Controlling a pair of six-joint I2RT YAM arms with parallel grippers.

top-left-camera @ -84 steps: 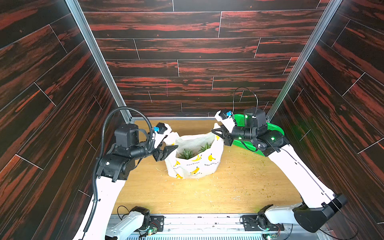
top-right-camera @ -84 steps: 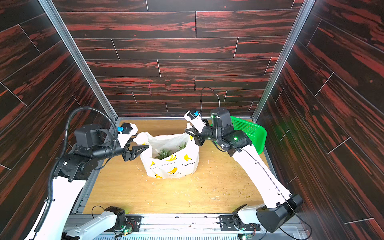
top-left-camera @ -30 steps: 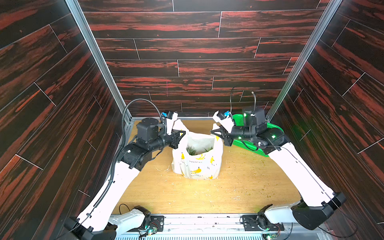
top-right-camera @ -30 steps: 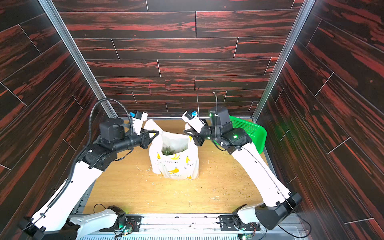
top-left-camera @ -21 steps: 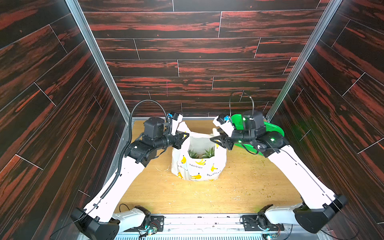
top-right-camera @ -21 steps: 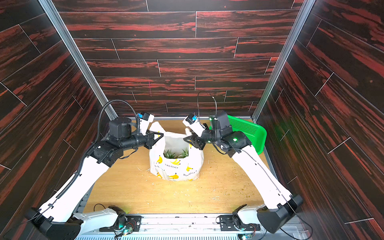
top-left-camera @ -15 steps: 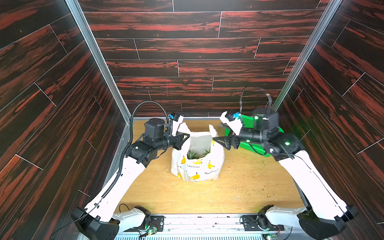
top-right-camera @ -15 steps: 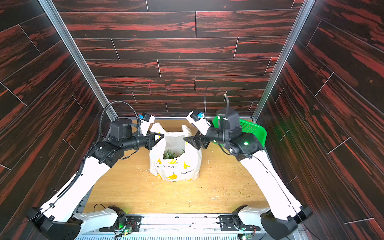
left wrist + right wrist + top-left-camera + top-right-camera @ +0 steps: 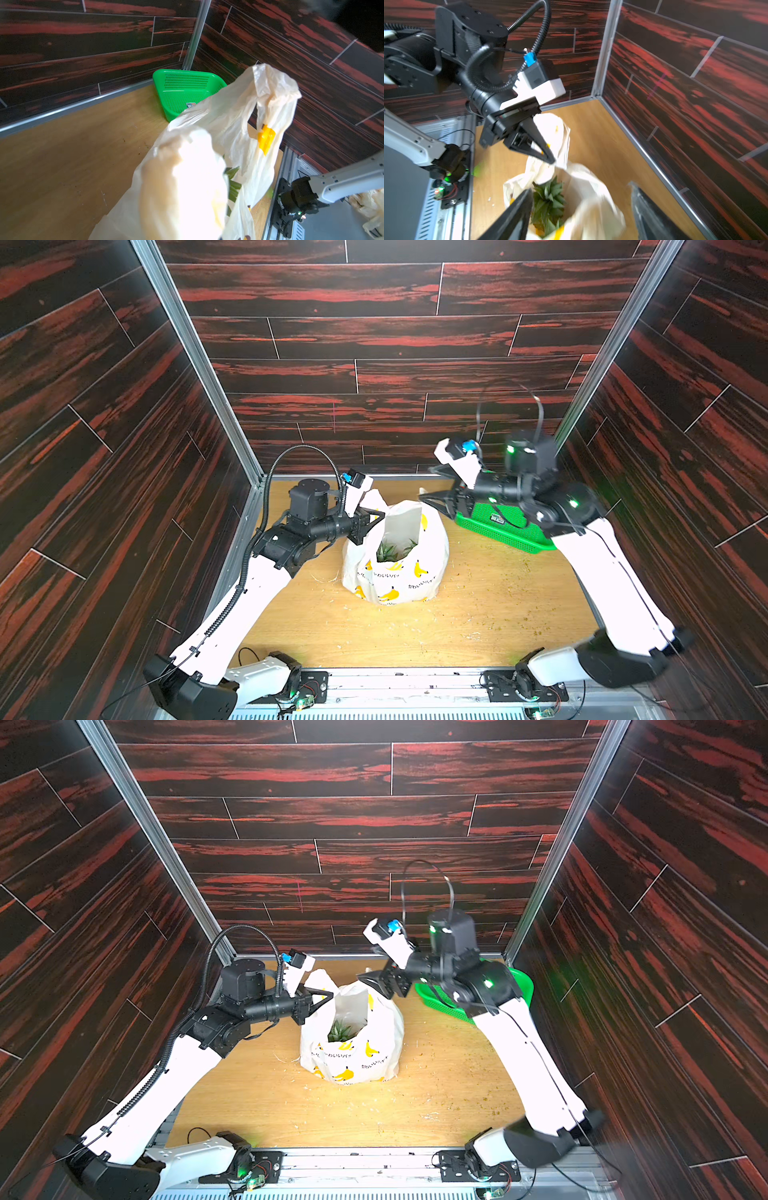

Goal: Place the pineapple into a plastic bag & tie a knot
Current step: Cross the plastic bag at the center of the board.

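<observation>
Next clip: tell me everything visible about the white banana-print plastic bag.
The thin, crinkly white plastic bag, printed with yellow bananas and black lettering, stands upright on the wooden table, mouth open and unknotted. A pineapple's green leafy crown shows inside. The shut left gripper pinches one raised handle loop; the other handle points up toward the open right gripper, contact unclear.

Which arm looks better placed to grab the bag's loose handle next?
The right, I think. The right tool is open and empty, close to the bag's loose handle. The left tool is shut on the other handle, so it is busy.
</observation>
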